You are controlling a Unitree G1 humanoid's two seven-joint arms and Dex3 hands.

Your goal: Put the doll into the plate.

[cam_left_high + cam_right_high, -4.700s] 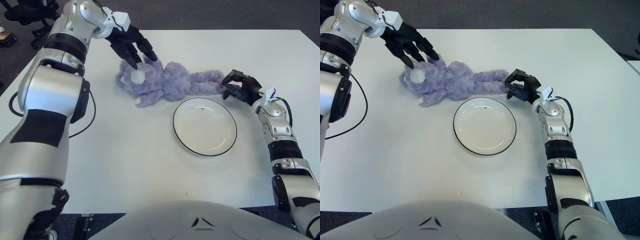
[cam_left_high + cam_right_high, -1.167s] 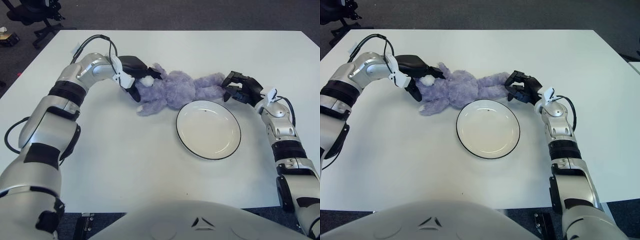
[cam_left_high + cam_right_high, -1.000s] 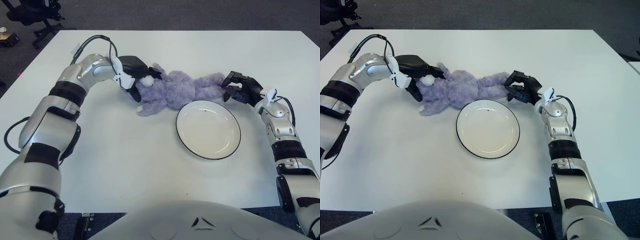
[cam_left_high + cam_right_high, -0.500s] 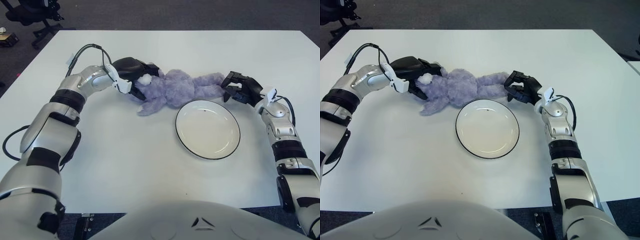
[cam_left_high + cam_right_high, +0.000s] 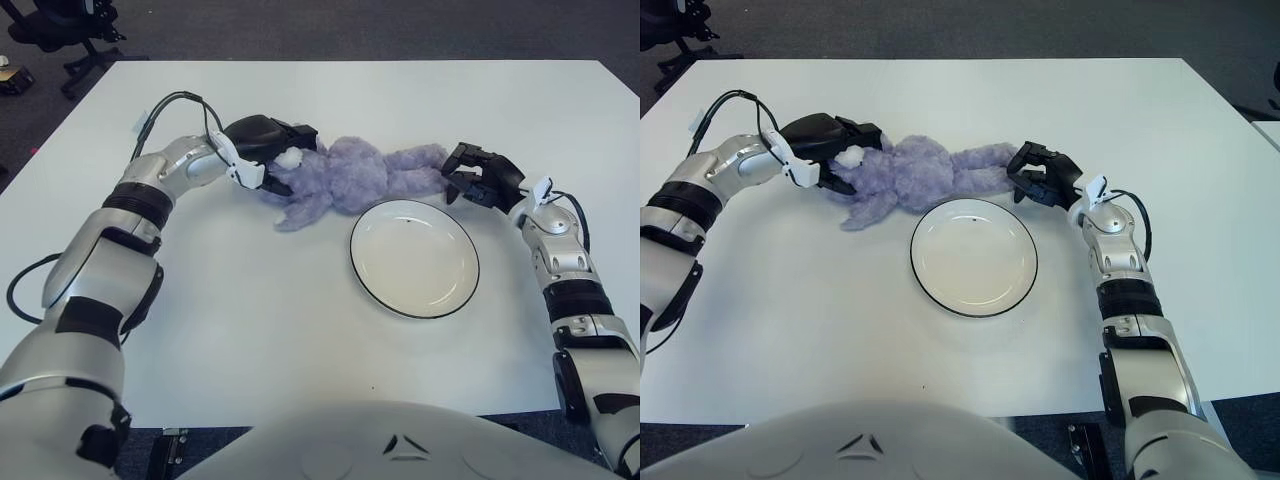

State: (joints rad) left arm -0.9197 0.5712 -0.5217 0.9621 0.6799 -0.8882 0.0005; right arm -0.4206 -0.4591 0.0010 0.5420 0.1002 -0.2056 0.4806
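White table (image 5: 300,330) has the purple doll (image 5: 345,178) lying just behind the empty plate (image 5: 414,258), left hand (image 5: 262,146) clamped on its head, right hand (image 5: 478,177) just beside its feet, so the left should probably lift and swing it over the rim.

From my station I see a lavender-purple plush doll (image 5: 350,178) with one white patch at its head end. The plate (image 5: 414,258) is white, edged by a thin black line, with a tiny dark speck near its far rim. The table (image 5: 250,330) is plain white. Both hands — left hand (image 5: 268,140), right hand (image 5: 482,176) — are black, on silver arms with black bands.
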